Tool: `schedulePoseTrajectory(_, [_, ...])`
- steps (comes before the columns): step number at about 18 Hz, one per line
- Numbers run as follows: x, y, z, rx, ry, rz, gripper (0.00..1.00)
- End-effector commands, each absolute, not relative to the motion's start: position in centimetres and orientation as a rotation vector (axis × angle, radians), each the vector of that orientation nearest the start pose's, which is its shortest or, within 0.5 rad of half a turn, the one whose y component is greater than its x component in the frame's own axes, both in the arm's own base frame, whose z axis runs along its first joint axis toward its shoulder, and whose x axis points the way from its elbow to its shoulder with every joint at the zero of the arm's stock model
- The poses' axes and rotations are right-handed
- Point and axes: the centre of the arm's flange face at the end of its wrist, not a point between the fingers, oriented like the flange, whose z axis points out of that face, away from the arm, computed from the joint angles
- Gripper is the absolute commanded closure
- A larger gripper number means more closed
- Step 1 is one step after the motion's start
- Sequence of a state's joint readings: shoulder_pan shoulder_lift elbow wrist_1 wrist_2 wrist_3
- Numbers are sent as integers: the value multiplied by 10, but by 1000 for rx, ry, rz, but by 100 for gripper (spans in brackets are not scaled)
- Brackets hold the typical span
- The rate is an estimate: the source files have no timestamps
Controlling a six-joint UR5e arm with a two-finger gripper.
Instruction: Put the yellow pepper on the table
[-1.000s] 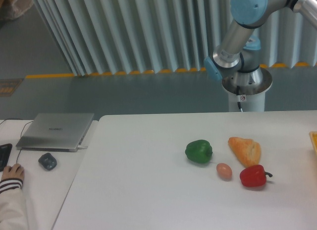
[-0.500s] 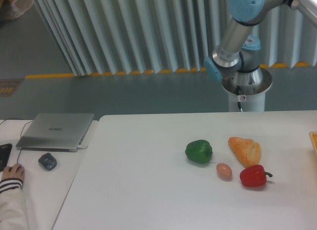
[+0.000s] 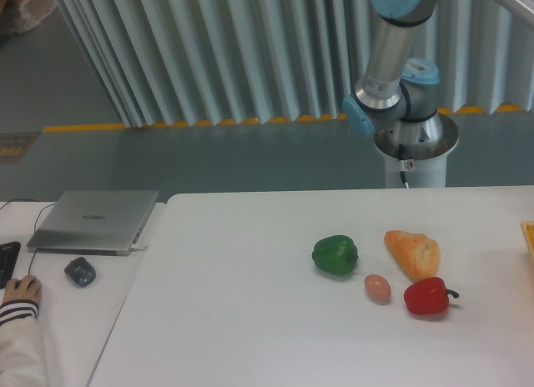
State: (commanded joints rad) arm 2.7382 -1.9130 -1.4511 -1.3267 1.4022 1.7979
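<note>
We see the white table [image 3: 250, 320] laid out with a green bell pepper [image 3: 335, 255], a small brown egg [image 3: 378, 288] just beside it, a croissant-like bread [image 3: 413, 253] and a red bell pepper [image 3: 429, 296] close under the bread, all grouped on the right half. What we don't see is the yellow pepper: no yellow fruit lies anywhere on the tabletop. At the far right edge there is a thin yellow-orange sliver [image 3: 529, 241], cut off by the frame, and we cannot tell what it is. The UR5e arm [image 3: 388, 53] rises behind the table from its pedestal [image 3: 415, 149] and runs out of the top right corner, so the gripper is out of view and we can't say how wide its jaws are or whether it carries anything. Over on the left, a closed laptop [image 3: 93, 220], a mouse [image 3: 80, 271] and a person's hand [image 3: 20, 289] sit on the side desk. Our read is that we're early in the job, in the fetch phase: the pepper looks yet to arrive. Next up, we'd expect the arm to bring the pepper over a bare patch of table, well apart from the other food, and lower it gently before letting go.
</note>
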Motion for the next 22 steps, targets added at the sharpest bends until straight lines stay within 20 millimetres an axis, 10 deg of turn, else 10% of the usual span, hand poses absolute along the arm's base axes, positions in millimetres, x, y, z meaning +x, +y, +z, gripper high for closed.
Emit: schedulePoseTrajectory(22, [-345, 489, 371, -2789, 1036, -368, 47])
